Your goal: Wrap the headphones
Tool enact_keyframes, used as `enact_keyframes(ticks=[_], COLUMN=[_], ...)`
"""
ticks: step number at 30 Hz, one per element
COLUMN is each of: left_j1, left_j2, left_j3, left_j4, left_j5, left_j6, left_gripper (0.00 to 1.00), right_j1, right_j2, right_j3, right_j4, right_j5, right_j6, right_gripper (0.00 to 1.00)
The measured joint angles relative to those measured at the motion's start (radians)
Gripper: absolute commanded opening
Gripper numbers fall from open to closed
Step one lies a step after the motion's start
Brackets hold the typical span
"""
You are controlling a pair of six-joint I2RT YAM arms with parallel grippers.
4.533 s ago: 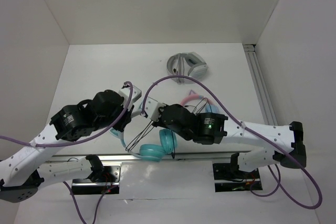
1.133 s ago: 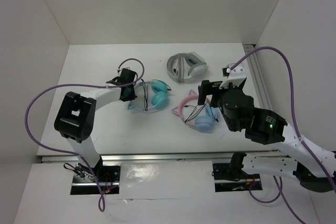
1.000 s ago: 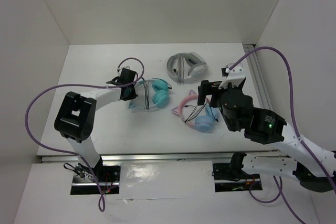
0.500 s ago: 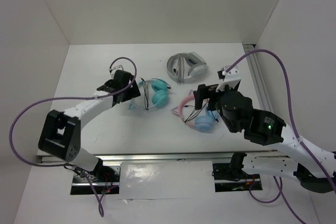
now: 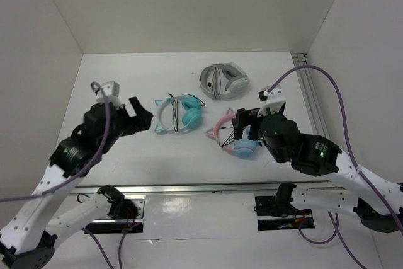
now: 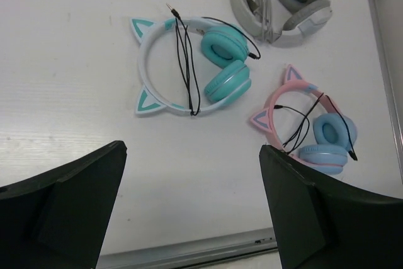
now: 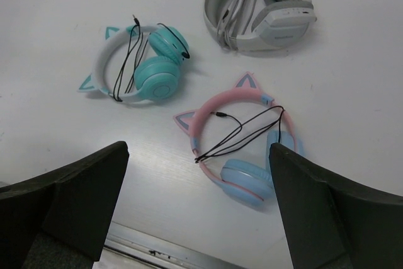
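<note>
In the top view the headphones (image 5: pixel 178 113) lie flat on the surface (image 5: pixel 119 80), left of centre and towards the far side, with nothing touching them. The left fingers (image 5: pixel 142 118) hang just to their left, spread wide and empty. The right fingers (image 5: pixel 241 120) hover over the pink-and-blue headphones (image 5: pixel 236 138) further right, with the grey-white headphones (image 5: pixel 223 80) beyond them at the far side. The left wrist view gives the best look at the job. The thin black cable (image 6: pixel 184 61) runs in a few loose loops across the whitish headband, from its far side to its near side. The plug end pokes out at the far edge of the band, and one strand arcs over the far ear cup. The left pair frames that view, well apart and holding nothing. The right wrist view shows the same looping from the other side, and the right pair is likewise wide and empty. I judge the wrap to be as good as done. At most the free plug end and the slack strand remain to be tucked in.
</note>
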Motion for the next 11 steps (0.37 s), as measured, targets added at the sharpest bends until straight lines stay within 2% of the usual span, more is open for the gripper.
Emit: enact_keyframes(ticks=[6,11], left_j1=[-0.005,-0.005], left_j2=[-0.231,-0.294], left_j3=[0.130,0.181], left_j4=[-0.212,-0.339], left_j5=[-0.060,-0.082], left_j6=[0.053,0.081], left_gripper=[1.00,1.00], right_j1=[0.000,0.000], right_j2=[-0.096,-0.206], right_j3=[0.011,0.034], right_j4=[-0.075,-0.139], right_j5=[-0.023,-0.025], right_j6=[0.001,0.016], right_gripper=[1.00,1.00])
